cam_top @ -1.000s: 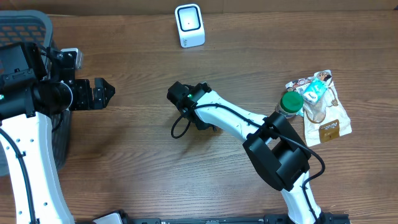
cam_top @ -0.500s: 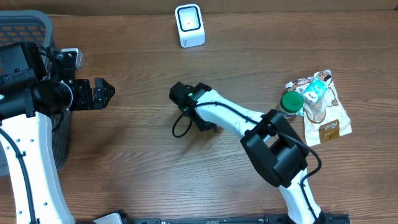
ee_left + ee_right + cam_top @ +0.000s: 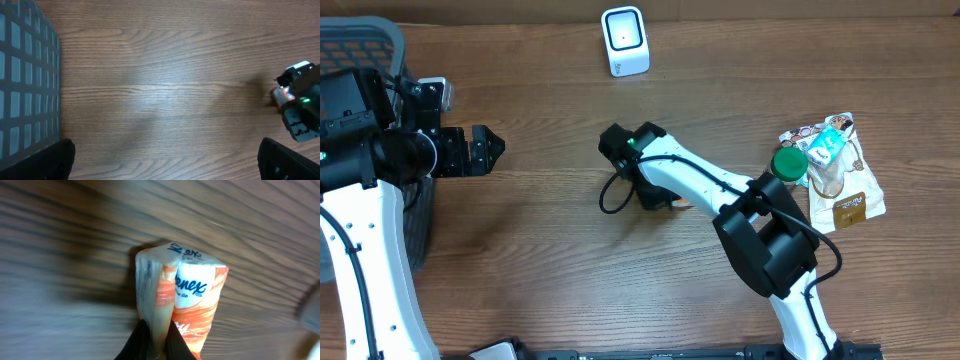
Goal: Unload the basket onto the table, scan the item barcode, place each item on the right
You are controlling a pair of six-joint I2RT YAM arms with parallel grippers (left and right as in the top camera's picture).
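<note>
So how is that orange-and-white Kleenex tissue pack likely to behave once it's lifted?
Probably soft: the orange-and-white plastic-wrapped Kleenex tissue pack folds inward where the right gripper pinches it, so it may sag or bend. It is likely light for its size, being tissues. The shiny wrap could slip out of so narrow a pinch.

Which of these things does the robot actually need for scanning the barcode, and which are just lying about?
In use: tissue pack, pinched in the shut right tool; white scanner at the far edge.
Lying about: green-capped bottle; snack packets beside it; grey basket; open left tool, holding nothing.
</note>
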